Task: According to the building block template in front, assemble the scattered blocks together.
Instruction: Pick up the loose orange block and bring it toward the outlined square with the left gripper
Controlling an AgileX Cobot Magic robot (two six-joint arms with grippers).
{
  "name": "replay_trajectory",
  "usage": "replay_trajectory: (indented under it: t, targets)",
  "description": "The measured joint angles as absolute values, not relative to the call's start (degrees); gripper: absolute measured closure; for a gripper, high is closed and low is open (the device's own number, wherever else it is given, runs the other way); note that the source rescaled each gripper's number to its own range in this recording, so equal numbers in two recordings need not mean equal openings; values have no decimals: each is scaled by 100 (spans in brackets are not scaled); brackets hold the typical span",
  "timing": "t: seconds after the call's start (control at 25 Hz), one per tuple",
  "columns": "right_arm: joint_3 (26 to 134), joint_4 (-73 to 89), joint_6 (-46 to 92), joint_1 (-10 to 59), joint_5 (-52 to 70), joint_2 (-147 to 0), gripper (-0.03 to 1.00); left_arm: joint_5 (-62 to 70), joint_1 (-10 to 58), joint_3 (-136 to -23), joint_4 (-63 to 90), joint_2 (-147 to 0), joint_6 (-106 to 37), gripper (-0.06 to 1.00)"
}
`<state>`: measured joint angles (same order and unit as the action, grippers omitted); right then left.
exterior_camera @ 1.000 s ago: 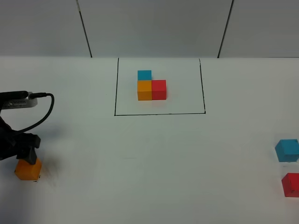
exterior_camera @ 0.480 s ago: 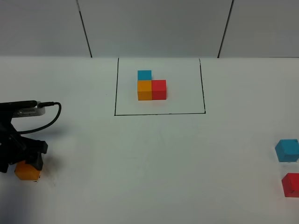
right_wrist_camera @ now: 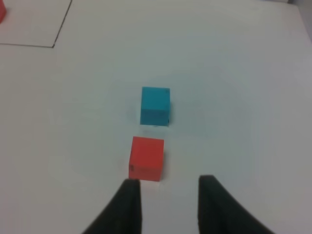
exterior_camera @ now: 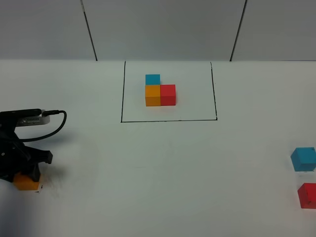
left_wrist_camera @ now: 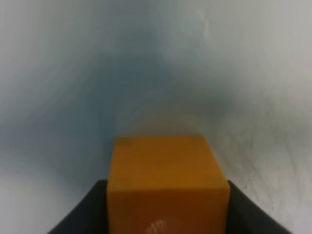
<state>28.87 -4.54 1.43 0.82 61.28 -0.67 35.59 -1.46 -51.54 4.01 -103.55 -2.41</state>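
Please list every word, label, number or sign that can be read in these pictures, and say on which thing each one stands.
There are none that can be read.
The building block template, the black frame around it and the table bear no writing.
The red cube and the blue cube each show a small dark speck near an edge, too small and blurred to read.

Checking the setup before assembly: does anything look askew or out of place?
Nothing stands out. The template sits square inside its black frame, the blue cube and red cube lie flat and apart, and the left fingers flank the orange cube.
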Motion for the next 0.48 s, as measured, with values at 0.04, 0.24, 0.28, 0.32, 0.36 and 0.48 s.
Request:
replay_trajectory:
  t: [0.04,0.24,0.28,0.32,0.36,0.48]
  targets:
    - [2887,-454,143,82,6128,-67,96,3532,-146,-5154,401,-10355,-241,94]
    - [2887,-454,138,82,6128,-67,96,3438,-113,-5191,384,-10355,-749,94]
    - [2887,-454,138,82,6128,-67,96,3483,-67,-5249,384,-10360,-950,94]
    - [2887,-454,138,82,6128,-67,96,3547,29,-5328,384,-10362,-1117,94]
    - [2887,-454,138,82,6128,-67,96,3634,165,-5450,394,-10366,-1312,94]
    - [2887,-454,143,82,6128,-67,96,4037,711,-5887,511,-10373,-1874,94]
